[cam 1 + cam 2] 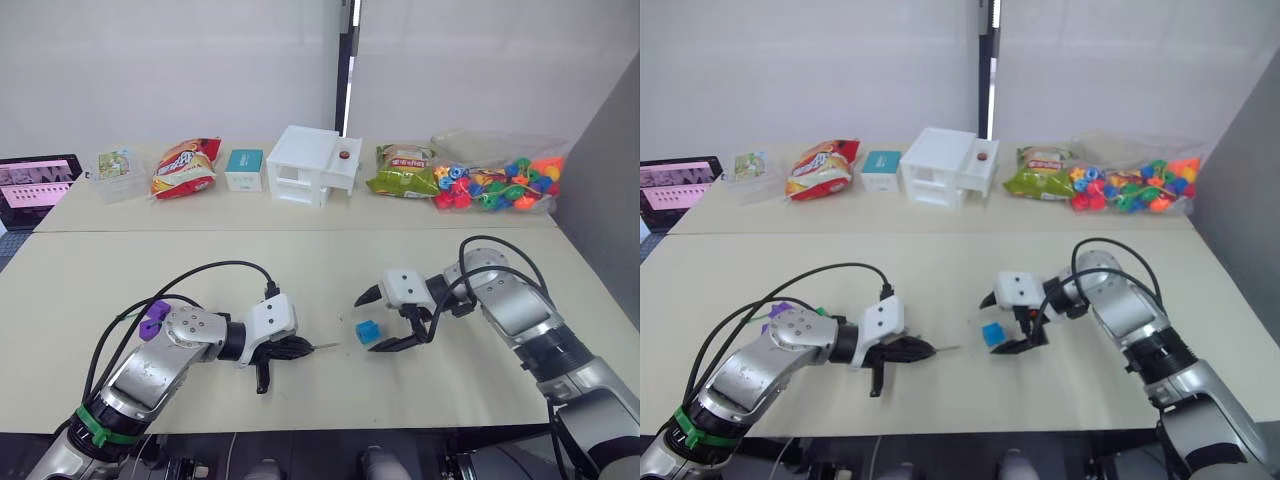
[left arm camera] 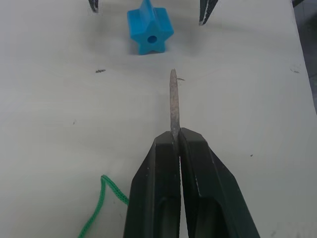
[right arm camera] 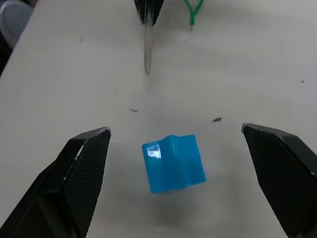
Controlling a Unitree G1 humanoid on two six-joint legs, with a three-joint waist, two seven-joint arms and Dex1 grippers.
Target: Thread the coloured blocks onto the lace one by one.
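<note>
The left gripper (image 1: 292, 349) is clenched on the stiff tip of the lace (image 2: 173, 101), which sticks out past the fingers and points across the table (image 1: 330, 255) toward the blue block (image 1: 368, 332). Behind the fingers the green cord of the lace trails loosely on the tabletop. A gap of bare table lies between the tip's end and the block; in the left wrist view the block shows a star-shaped face with a hole through its centre, turned toward the tip.

The right gripper (image 1: 388, 319) hangs released, fingers spread wide, one on each side of the blue block and touching neither side of it. The block sits flat on the table between them with free room on both flanks.

Behind the left arm, a purple block (image 1: 155, 319) lies on the table, partly hidden by the arm and its cables.

The near half of the table is open around both grippers, with its front edge close below the arms. Along the far edge stand a tablet (image 1: 38, 186), a clear tub (image 1: 117, 173), a snack bag (image 1: 186, 166), a small teal box (image 1: 244, 168), a white box (image 1: 312, 165), a green packet (image 1: 404, 171) and a clear bag of coloured beads (image 1: 500, 178), all well apart from the working area.
</note>
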